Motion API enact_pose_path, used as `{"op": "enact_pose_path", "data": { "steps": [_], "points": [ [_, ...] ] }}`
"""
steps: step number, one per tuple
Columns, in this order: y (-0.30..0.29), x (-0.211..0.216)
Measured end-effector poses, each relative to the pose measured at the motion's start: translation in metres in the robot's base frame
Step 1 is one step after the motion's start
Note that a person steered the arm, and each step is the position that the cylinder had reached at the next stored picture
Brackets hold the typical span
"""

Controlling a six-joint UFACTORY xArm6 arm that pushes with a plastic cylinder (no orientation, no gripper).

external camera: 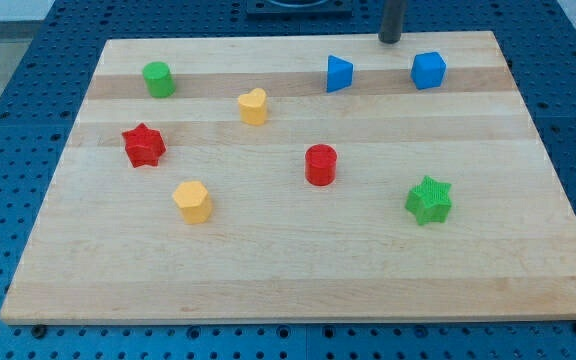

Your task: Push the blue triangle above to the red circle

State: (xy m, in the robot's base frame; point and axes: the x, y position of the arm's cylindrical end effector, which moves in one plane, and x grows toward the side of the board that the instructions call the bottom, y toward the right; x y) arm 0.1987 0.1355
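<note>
the rod's lower end, my tip [390, 41], is seen at the view's top edge of the table [288, 280], up and to the view's right of the blue triangle [339, 74] and up and to the view's left of the blue cube [429, 70], touching neither. no jaws are fitted to this arm, so nothing is gripped.

the blue triangle is placed near the view's top, a little right of centre. the red circle [321, 165] is found below it, slightly to the view's left, well apart from it.

a green cylinder [158, 79] is set at the view's upper left, with a yellow heart [254, 106] between it and the triangle. a red star [144, 146] and a yellow hexagon [193, 201] are seen on the left side, and a green star [429, 200] lies at the lower right.
</note>
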Motion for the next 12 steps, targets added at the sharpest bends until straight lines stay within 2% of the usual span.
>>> {"op": "enact_pose_path", "data": {
  "steps": [1,2,3,6,7,8,9,10,11,12],
  "points": [
    [0.003,0.044],
    [0.003,0.050],
    [0.003,0.085],
    [0.024,0.089],
    [-0.014,0.084],
    [-0.067,0.060],
    [-0.067,0.060],
    [-0.079,0.073],
    [-0.082,0.138],
    [-0.085,0.133]
  ]
}}
